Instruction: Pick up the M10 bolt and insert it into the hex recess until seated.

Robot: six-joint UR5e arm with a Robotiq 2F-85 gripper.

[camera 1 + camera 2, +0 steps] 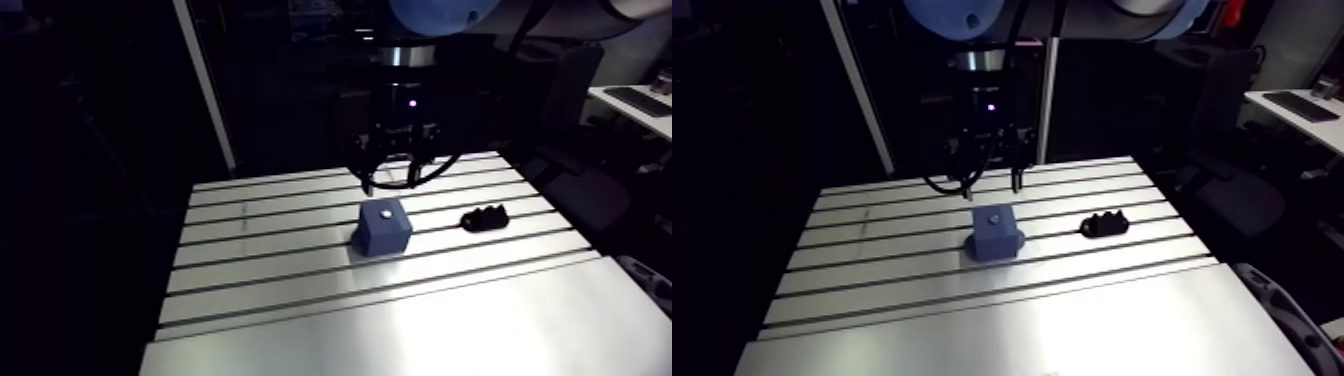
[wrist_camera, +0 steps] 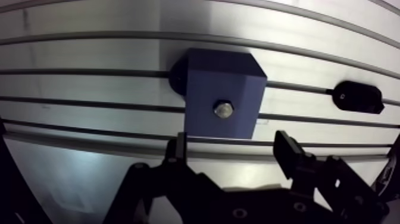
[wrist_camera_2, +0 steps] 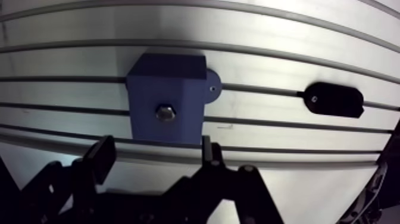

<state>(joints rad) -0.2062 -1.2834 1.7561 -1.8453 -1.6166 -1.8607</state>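
A blue block (image 2: 221, 95) stands on the slotted table (image 1: 260, 270). A metal bolt head (image 2: 223, 109) shows in the hex recess on the block's top face, and it also appears as a pale dot, the bolt (image 1: 386, 213), in the arm view. My gripper (image 2: 233, 150) hangs above the table just short of the block, open, with nothing between its fingers (image 2: 179, 148). In the arm view the gripper (image 1: 391, 183) hovers behind and above the block.
A black oblong holder (image 2: 357, 97) lies on the table beside the block, also visible as the holder (image 1: 484, 217) in the arm view. A smooth plate (image 1: 450, 330) covers the table's front part.
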